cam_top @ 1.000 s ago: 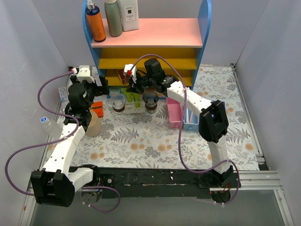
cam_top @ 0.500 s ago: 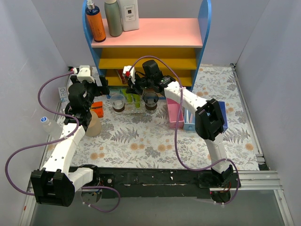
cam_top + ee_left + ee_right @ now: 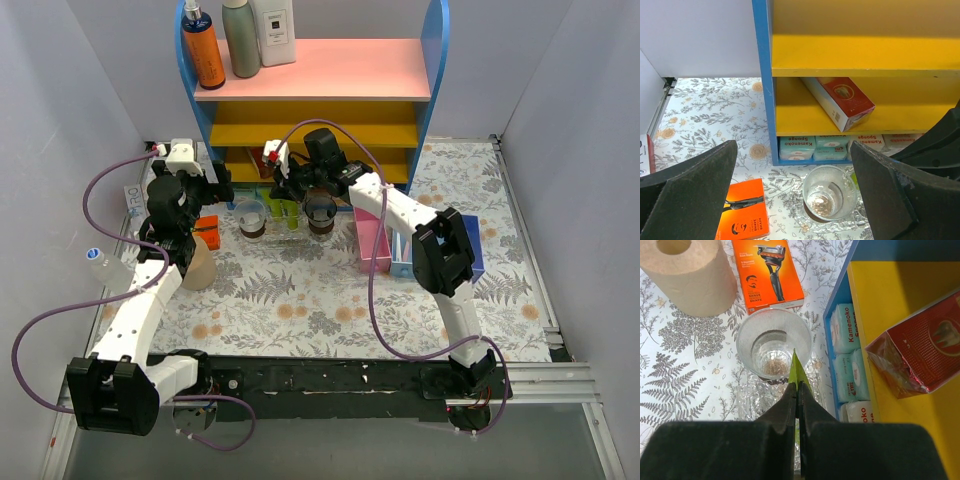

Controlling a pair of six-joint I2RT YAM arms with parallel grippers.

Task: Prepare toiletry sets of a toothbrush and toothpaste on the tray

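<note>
On the left, rises from the near base, leans forward and lifts the wrist, with the left gripper (image 3: 218, 183) aimed ahead and tilted slightly down. Holds both fingers (image 3: 695, 190) spread wide apart, nothing between them. On the right, climbs from the base, folds sharply at the elbow and reaches far forward and to the left. Presses the right gripper (image 3: 797, 390) flat together, pinching the tip of a green tube (image 3: 796, 371).
</note>
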